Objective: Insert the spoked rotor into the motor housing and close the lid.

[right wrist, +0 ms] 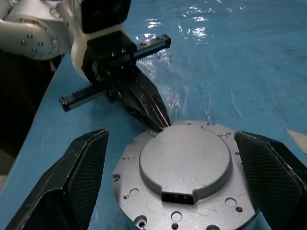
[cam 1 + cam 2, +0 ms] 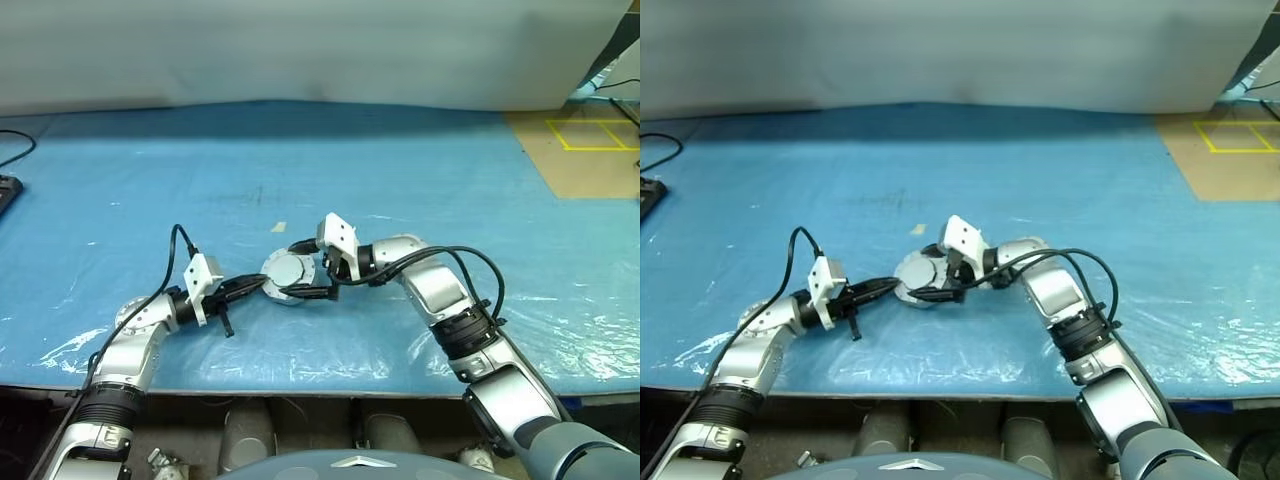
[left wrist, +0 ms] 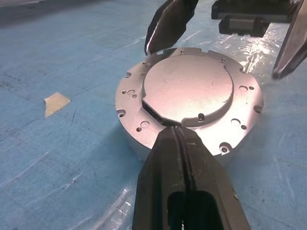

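A: Left wrist view puts the housing (image 3: 189, 103) flat on the blue desk (image 2: 150, 180), near its front edge, between the two arms. The lid (image 3: 188, 91) already sits on top, a raised round plate inside the drilled rim.

B: And the pincers?

A: Left pincer (image 3: 178, 132) is pressed shut, its tips touching the lid's edge at a small dark notch. Right pincer (image 1: 184, 163) stands wide, one finger on each side of the housing, gripping nothing.

B: So the step is seating the lid?

A: I'd judge so. Best to keep the shut tips low against the edge for steadying, and close the right fingers evenly on the outer wall so the housing doesn't skid on the plastic sheet.

B: Is the rotor inside?

A: Can't tell; the lid covers the opening, so neither rotor nor windings are visible. A dark gap shows beside the left tips, so the lid may not be fully down.
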### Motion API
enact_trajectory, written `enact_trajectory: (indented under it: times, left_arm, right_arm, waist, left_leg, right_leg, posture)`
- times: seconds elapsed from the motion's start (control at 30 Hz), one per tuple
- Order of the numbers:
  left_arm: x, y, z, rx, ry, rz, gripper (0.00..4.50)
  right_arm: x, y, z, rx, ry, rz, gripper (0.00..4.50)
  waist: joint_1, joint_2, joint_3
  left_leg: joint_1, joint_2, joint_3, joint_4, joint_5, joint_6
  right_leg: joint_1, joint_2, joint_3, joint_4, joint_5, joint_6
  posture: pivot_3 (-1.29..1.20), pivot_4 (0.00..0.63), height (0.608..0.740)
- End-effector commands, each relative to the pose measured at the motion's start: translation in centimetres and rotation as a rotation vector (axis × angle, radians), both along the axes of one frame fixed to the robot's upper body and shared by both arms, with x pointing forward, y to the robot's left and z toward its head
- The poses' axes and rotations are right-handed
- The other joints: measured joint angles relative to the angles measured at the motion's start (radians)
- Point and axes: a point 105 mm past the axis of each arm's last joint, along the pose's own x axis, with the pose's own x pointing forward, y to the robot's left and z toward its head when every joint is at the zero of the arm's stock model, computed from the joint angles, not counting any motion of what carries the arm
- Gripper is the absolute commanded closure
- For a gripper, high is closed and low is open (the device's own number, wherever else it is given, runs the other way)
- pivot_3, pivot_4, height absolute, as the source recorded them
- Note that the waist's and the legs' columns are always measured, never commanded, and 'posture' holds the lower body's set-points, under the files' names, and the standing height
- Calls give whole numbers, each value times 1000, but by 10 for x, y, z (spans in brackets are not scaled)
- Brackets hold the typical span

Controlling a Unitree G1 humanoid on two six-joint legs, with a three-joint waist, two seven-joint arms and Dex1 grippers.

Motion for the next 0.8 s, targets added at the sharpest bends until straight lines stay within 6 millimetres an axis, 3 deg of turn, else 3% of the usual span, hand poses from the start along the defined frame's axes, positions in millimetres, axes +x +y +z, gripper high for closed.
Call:
enact_trajectory:
  times: [0.03, 0.23, 0.53, 0.8]
  left_arm:
    - [-2, -2, -18, 17, 75, 22, 4500]
    - [4, -4, -12, -15, 57, 37, 4500]
    - [6, -4, -11, -20, 51, 40, 4500]
    - [8, -4, -7, -31, 43, 46, 4500]
  right_arm:
    - [0, -2, 31, 109, 3, -26, 62]
    - [11, -21, 35, 130, 121, -173, 62]
    - [8, -59, 24, 171, 529, -348, 62]
    - [-4, -53, 7, 192, 752, -385, 62]
  waist:
    - [0, 0, 0]
    - [0, 0, 0]
    - [2, 0, 0]
    - [6, 0, 0]
  left_leg:
    - [0, 0, 0, 0, 0, 0]
    - [0, 0, 0, -2, 0, 0]
    - [0, -1, 0, -5, 0, -1]
    - [0, -1, 0, -5, 0, -1]
  right_leg:
    - [0, 0, 0, 0, 0, 0]
    - [0, 0, -1, -3, 0, 0]
    - [0, 0, -1, -4, 3, 4]
    - [0, 0, -2, -4, 3, 4]
  posture:
    - [0, 150, 740]
    - [0, 150, 740]
    - [0, 150, 740]
    - [0, 150, 740]
